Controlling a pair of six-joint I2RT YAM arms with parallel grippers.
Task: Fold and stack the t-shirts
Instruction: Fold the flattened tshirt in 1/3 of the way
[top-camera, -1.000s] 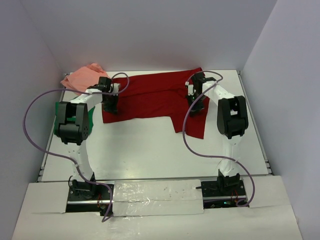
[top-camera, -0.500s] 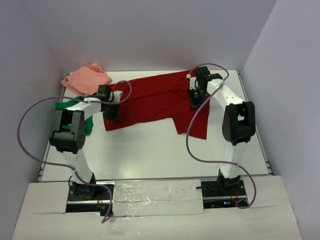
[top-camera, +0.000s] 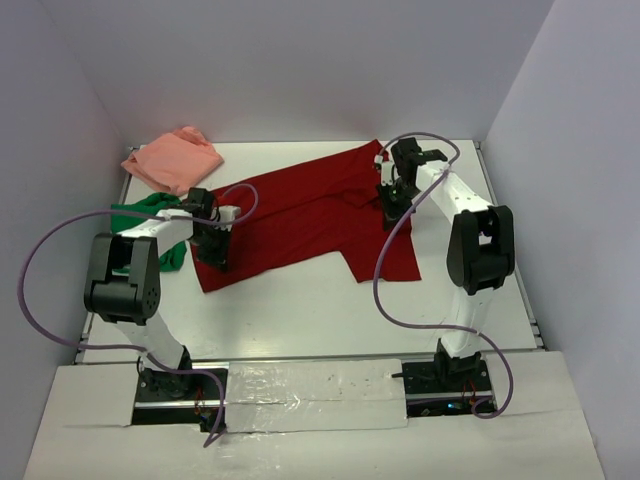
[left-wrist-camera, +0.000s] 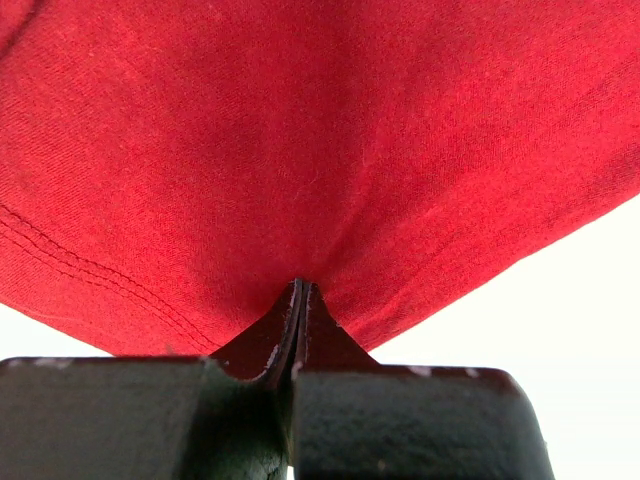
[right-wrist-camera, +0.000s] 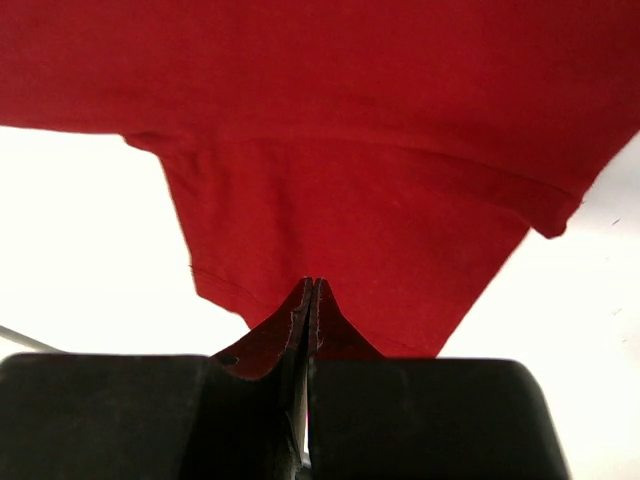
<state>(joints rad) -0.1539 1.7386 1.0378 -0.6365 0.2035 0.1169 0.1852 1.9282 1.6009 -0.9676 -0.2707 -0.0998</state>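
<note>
Top external view shows the dark red t-shirt (top-camera: 300, 215) spread flat over the far half of the white counter (top-camera: 300, 320). It lies slantwise, from a near left corner up to the far right. One sleeve juts toward the near side on the right.

The left end effector (top-camera: 212, 252) sits at the shirt's near left corner, pointing down at the cloth. In the left wrist view its two fingers (left-wrist-camera: 250, 355) are pressed together with a pinch of red cloth caught between them. Creases fan out from that pinch, and a stitched hem runs along the left edge.

The right end effector (top-camera: 390, 205) hovers over the right part of the shirt, just above the sleeve. In the right wrist view its fingers (right-wrist-camera: 345, 345) are likewise clamped together, but with no cloth between them. The sleeve spreads beyond them, with bare counter on either side.

The bright green t-shirt (top-camera: 140, 212) lies bunched at the left edge of the counter, partly hidden behind the left arm. Whether it touches the red one cannot be told. The salmon pink t-shirt (top-camera: 172, 158) sits crumpled in the far left corner, near the red shirt but apart from it.

A purple cable (top-camera: 40, 262) loops out from each arm.
</note>
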